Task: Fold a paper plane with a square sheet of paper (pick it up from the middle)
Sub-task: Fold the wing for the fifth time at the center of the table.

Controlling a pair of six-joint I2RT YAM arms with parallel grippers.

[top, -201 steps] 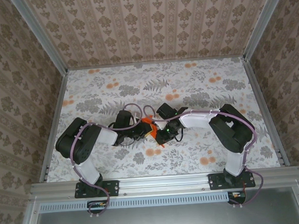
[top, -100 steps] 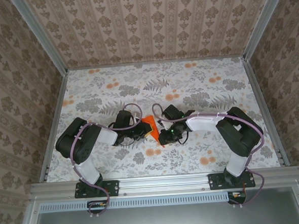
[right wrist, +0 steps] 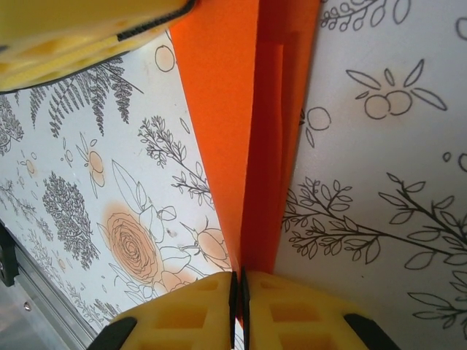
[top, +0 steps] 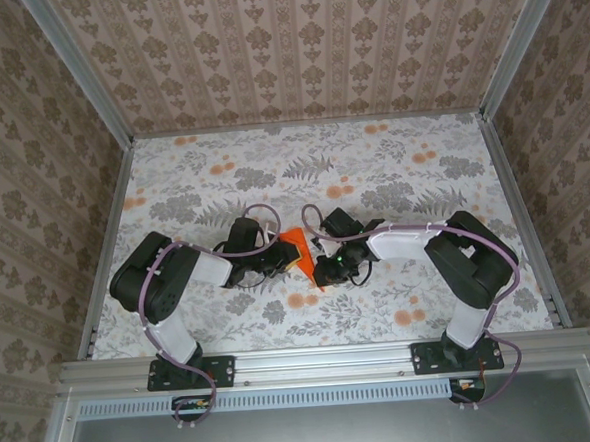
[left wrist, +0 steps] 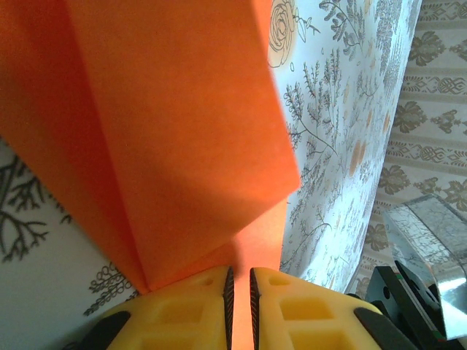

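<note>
- Orange paper (top: 296,248), folded into layers with sharp creases, lies on the table between the two arms just above the middle of the near half of the table (top: 422,173); its narrow pointed end points towards the near edge.
- Left gripper (top: 280,252) comes in from the left and meets the paper's left side.
- Left wrist view: left gripper (left wrist: 238,283) has its yellow pads almost together, with the orange paper showing through the gap. So it is part open at the paper (left wrist: 168,131), which fans out wide above the pads with one long crease.
- Right gripper (top: 321,262) comes in from the right, at the paper's near right edge.
- Right wrist view: right gripper (right wrist: 238,286) has its pads almost together at the bottom of a narrow folded strip of the paper (right wrist: 226,124), so it is slightly open too. The layers overlap along a straight fold line.
- A yellow finger (right wrist: 73,33) of the left gripper sits in the top left corner of that view, touching the paper's far end.
- The table has a floral print in grey with orange blotches.
</note>
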